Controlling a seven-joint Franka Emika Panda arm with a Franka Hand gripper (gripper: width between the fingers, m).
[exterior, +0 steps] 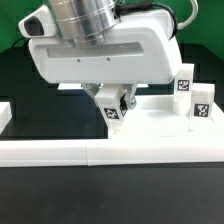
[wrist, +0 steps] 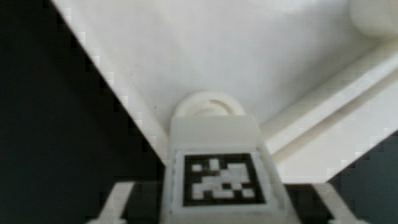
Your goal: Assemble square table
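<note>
Standing at the exterior view's right, the black worktop (exterior: 25, 75) carries the white slab (exterior: 150, 130). At centre, the jaws (exterior: 113, 108) straddle one tagged leg (exterior: 112, 113), upright over the slab, likely for seating in a socket; clamping cannot be told. Spare legs (exterior: 200, 106) wait rightward.

A robot lab bench: black tabletop (exterior: 30, 85) edged by white rails (exterior: 60, 152), printed black-and-white tags on white plastic parts (exterior: 200, 106), robot arm (exterior: 100, 45) overhead, plain green backdrop.
</note>
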